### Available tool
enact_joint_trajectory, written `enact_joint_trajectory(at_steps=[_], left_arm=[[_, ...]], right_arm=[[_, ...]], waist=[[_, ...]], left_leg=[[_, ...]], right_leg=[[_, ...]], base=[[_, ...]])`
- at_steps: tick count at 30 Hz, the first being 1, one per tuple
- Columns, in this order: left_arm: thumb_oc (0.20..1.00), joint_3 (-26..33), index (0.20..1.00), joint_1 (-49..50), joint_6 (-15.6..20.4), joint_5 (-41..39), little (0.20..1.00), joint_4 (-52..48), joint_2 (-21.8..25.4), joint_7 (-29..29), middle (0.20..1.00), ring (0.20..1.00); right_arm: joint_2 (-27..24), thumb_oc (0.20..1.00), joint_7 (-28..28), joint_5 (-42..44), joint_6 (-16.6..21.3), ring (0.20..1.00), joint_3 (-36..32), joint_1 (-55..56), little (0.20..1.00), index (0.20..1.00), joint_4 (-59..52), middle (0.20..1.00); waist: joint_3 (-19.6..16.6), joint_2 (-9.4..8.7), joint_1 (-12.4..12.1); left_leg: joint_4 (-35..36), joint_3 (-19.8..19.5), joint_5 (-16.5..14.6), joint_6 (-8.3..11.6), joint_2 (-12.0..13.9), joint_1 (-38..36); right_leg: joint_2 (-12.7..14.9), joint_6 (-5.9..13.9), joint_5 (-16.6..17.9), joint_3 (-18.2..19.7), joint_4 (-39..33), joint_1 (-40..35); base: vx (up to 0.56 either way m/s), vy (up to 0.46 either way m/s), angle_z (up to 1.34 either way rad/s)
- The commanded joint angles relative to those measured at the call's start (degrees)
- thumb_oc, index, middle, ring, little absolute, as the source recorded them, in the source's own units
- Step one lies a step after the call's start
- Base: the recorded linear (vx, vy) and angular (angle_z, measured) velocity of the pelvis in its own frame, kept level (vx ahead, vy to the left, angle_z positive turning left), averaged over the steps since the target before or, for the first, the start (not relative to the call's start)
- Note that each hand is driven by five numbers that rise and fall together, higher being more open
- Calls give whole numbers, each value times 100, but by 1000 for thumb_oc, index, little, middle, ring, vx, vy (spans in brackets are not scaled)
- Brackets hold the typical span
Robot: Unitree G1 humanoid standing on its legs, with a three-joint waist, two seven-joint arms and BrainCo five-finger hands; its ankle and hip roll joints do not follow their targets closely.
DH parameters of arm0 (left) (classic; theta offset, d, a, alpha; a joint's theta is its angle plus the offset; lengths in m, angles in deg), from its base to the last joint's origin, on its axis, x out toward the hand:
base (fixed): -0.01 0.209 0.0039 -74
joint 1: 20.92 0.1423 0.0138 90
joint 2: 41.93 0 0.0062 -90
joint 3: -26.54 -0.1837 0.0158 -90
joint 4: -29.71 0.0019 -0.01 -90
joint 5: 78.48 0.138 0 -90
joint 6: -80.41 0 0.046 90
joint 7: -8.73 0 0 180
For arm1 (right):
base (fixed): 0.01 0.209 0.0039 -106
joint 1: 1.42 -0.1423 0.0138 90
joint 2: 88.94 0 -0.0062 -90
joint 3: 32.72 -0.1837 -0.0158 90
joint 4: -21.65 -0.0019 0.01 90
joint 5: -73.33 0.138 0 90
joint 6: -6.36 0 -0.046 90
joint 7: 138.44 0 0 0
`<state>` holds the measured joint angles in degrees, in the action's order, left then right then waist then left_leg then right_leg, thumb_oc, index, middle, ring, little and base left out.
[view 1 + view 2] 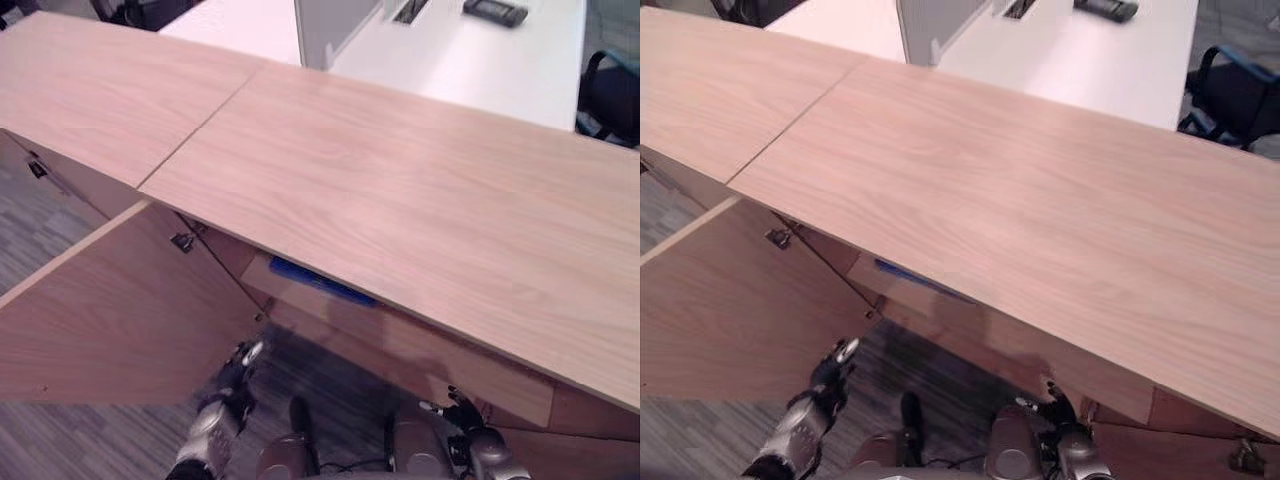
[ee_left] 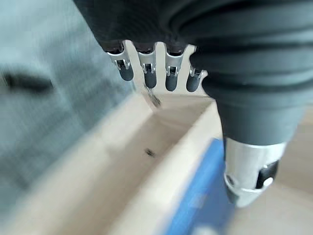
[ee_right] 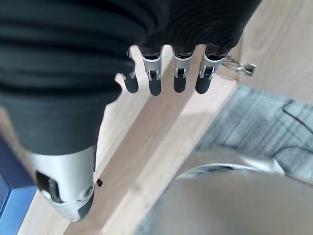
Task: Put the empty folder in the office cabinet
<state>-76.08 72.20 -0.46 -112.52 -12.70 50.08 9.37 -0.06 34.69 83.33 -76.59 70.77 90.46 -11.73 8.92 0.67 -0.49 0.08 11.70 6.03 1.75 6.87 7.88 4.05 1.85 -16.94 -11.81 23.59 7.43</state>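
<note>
Folder: one blue folder (image 1: 320,282) lying inside the open cabinet (image 1: 400,200), just under its top's front edge.
Left hand (image 1: 235,375): fingers (image 2: 146,73) straight, holding nothing.
Right hand (image 1: 465,415): fingers (image 3: 178,76) straight, empty.
Door: two doors (image 1: 110,320) swung open.

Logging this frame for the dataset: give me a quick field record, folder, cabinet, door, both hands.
folder: blue folder lying on the shelf inside the cabinet, under its top
door: both cabinet doors swung open
left hand: left hand low in front of the open cabinet, fingers straight, holding nothing
right hand: right hand low by the cabinet's lower edge, fingers straight, holding nothing
task state: folder appears placed; doors not yet closed
</note>
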Motion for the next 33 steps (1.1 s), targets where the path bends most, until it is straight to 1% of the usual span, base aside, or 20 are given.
enact_joint_trajectory(at_steps=[1, 2, 4, 6, 7, 8, 10, 12, 13, 15, 16, 17, 19, 22, 24, 25, 26, 28, 30, 33], left_arm=[[1000, -53, 1000, -397, 136, 1067, 1000, 70, -192, -19, 1000, 1000], [1000, -93, 1000, -323, 129, 1321, 1000, 190, -212, -26, 1000, 1000], [1000, -108, 1000, -277, 53, 1488, 1000, 469, -272, 6, 1000, 1000], [1000, -123, 1000, -324, 24, 1656, 1000, 772, -307, -19, 1000, 1000], [1000, -132, 1000, -327, 30, 1758, 1000, 863, -302, -38, 1000, 1000], [1000, -130, 1000, -322, 45, 1899, 1000, 1036, -303, -70, 1000, 1000], [1000, -120, 1000, -285, 11, 2056, 1000, 1207, -301, -56, 1000, 1000], [1000, -128, 1000, -244, 17, 2201, 1000, 1421, -343, -52, 1000, 1000], [1000, -118, 1000, -238, 17, 2255, 1000, 1525, -345, -32, 1000, 1000], [1000, -116, 1000, -176, 14, 2373, 1000, 1620, -367, -61, 1000, 1000], [1000, -126, 1000, -163, 12, 2429, 1000, 1642, -383, -44, 1000, 1000], [1000, -177, 1000, -173, -12, 2540, 1000, 1712, -405, -28, 1000, 1000], [1000, -235, 1000, -193, -14, 2760, 1000, 1821, -420, -28, 1000, 1000], [1000, -409, 1000, -303, -20, 3165, 1000, 1921, -387, -27, 1000, 1000], [1000, -584, 1000, -376, 20, 3571, 1000, 1850, -278, -25, 1000, 1000], [1000, -619, 1000, -427, 7, 3664, 1000, 1814, -221, 2, 1000, 1000], [1000, -627, 1000, -452, 9, 3775, 1000, 1776, -129, -30, 1000, 1000], [1000, -582, 1000, -484, 4, 3767, 1000, 1741, -52, -68, 1000, 1000], [1000, -475, 1000, -490, -2, 3668, 1000, 1695, 19, -81, 1000, 1000], [1000, -340, 1000, -499, -3, 3522, 1000, 1638, 76, -96, 1000, 1000]], right_arm=[[-201, 1000, -34, -37, 182, 1000, -50, -100, 1000, 1000, -171, 1000], [-261, 1000, -46, -24, 211, 1000, -77, -90, 1000, 1000, -179, 1000], [-329, 1000, -48, -8, 232, 1000, -104, -115, 1000, 1000, -144, 1000], [-398, 1000, -58, 21, 205, 1000, -148, -194, 1000, 1000, -78, 1000], [-421, 1000, -49, 61, 200, 1000, -193, -208, 1000, 1000, -5, 1000], [-426, 1000, -28, 120, 199, 1000, -233, -222, 1000, 1000, 86, 1000], [-468, 1000, 42, 151, 177, 1000, -294, -253, 1000, 1000, 238, 1000], [-482, 1000, 98, 88, 166, 1000, -303, -216, 1000, 1000, 374, 1000], [-502, 1000, 149, 71, 153, 1000, -313, -186, 1000, 1000, 414, 1000], [-516, 1000, 215, 81, 120, 1000, -353, -156, 1000, 1000, 471, 1000], [-510, 1000, 246, 79, 124, 1000, -375, -125, 1000, 1000, 483, 1000], [-504, 1000, 240, 92, 103, 1000, -430, -109, 1000, 1000, 500, 1000], [-488, 1000, 241, 92, 75, 1000, -470, -147, 1000, 1000, 520, 1000], [-442, 1000, 251, 93, 26, 1000, -528, -219, 1000, 1000, 590, 1000], [-372, 1000, 251, 85, -7, 1000, -606, -265, 1000, 1000, 636, 1000], [-320, 1000, 230, 102, -26, 1000, -644, -312, 1000, 1000, 676, 1000], [-231, 1000, 205, 191, -34, 1000, -673, -390, 1000, 1000, 641, 1000], [-163, 1000, 191, 266, -20, 1000, -644, -450, 1000, 1000, 625, 1000], [-132, 1000, 217, 292, 5, 1000, -567, -437, 1000, 1000, 605, 1000], [-113, 1000, 271, 232, 46, 1000, -402, -327, 1000, 1000, 521, 1000]], waist=[[171, 97, -22], [159, 122, -45], [207, 161, -53], [267, 173, -38], [292, 153, -4], [287, 92, 46], [187, 20, 134], [84, 11, 215], [53, 41, 275], [-28, 116, 358], [-85, 193, 412], [-126, 250, 449], [-201, 288, 478], [-245, 232, 492], [-309, 164, 467], [-318, 135, 445], [-276, 147, 430], [-201, 189, 412], [-142, 232, 364], [-122, 249, 314]], left_leg=[[-202, -76, 160, 77, -340, 429], [-214, -64, 180, 110, -316, 425], [-439, -183, 220, 186, -264, 509], [-707, -531, 220, 301, -278, 553], [-894, -752, 145, 340, -298, 525], [-1155, -930, 24, 354, -280, 509], [-1342, -1131, -166, 355, -94, 327], [-1403, -1352, -135, 411, 152, 55], [-1375, -1470, -71, 469, 307, -122], [-1143, -1585, 23, 586, 510, -439], [-890, -1581, -27, 635, 563, -609], [-645, -1462, -89, 671, 588, -707], [-211, -1267, -380, 678, 505, -849], [15, -1196, -577, 614, 229, -922], [209, -1086, -772, 468, -106, -986], [266, -1015, -824, 381, -256, -974], [340, -929, -842, 296, -354, -1015], [372, -798, -808, 225, -376, -1024], [380, -660, -770, 156, -404, -1007], [378, -520, -700, 79, -497, -980]], right_leg=[[-258, 401, 786, 384, -1320, -628], [-304, 347, 768, 491, -1571, -786], [-301, 253, 747, 503, -1635, -880], [-264, 193, 793, 571, -1565, -821], [-198, 181, 827, 581, -1519, -791], [-86, 184, 891, 599, -1481, -728], [103, 215, 996, 649, -1470, -624], [231, 263, 1062, 657, -1436, -549], [271, 293, 1075, 661, -1423, -527], [330, 366, 1129, 673, -1455, -496], [346, 418, 1150, 661, -1492, -504], [378, 477, 1185, 619, -1554, -536], [482, 573, 1293, 601, -1657, -523], [788, 777, 1648, 580, -1864, -522], [1176, 999, 2022, 533, -2159, -538], [1308, 1079, 2147, 490, -2186, -481], [1347, 1079, 2156, 466, -2003, -361], [1245, 1016, 2092, 380, -1711, -257], [1047, 920, 1916, 135, -1388, -201], [507, 714, 1539, -326, -1239, -171]], base=[[-169, -58, -24], [-215, -80, -27], [-178, -58, -23], [-208, 29, 4], [-256, 79, 1], [-242, 105, -15], [-152, 151, -27], [-69, 170, -21], [-41, 183, 15], [-19, 227, 29], [12, 252, 10], [13, 220, 5], [-18, 201, 16], [-43, 238, 31], [-81, 430, 15], [-108, 436, 2], [-93, 330, 5], [-73, 231, -8], [-74, 192, -48], [-41, 140, -30]])
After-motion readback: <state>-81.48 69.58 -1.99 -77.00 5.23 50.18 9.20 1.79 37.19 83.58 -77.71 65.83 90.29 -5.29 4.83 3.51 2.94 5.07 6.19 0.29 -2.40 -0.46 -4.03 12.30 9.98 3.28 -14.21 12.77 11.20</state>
